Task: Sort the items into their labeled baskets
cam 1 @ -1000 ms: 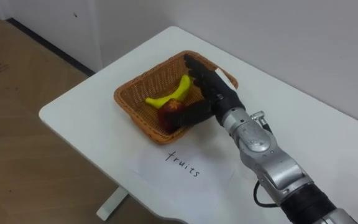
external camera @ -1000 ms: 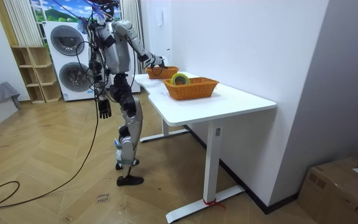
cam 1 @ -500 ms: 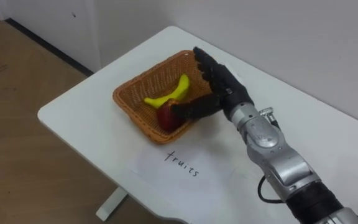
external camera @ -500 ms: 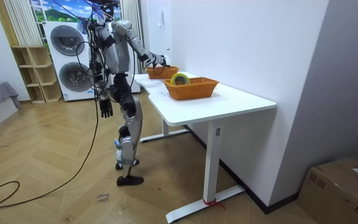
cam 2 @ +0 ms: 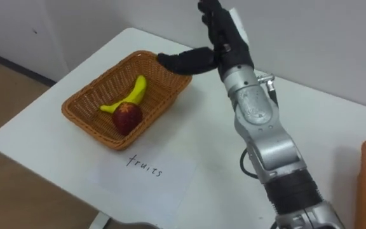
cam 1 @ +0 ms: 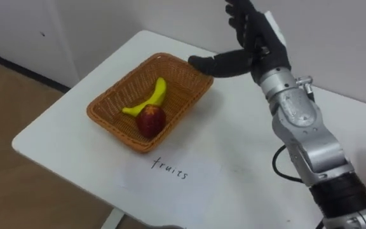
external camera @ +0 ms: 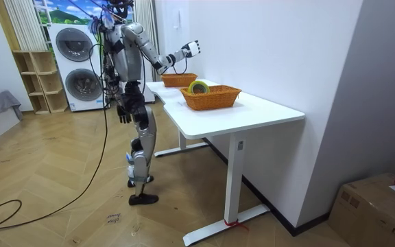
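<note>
Black fingers (cam 1: 248, 24), silver forearm, dark cable.

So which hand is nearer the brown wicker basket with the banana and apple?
Right. The right hand hovers open above the far corner of the brown wicker basket; the left hand hangs by the robot's hip, away from the white table.

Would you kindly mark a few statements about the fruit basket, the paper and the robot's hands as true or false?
1. The right hand is open and holds nothing. True.
2. The apple lies on the table beside the basket. False: it lies in the basket, next to the banana.
3. The banana lies in the basket. True.
4. The sheet of paper lies in the basket. False: it lies on the table, in front of the basket.
5. The left hand rests on the table. False: it hangs at the robot's side.
</note>
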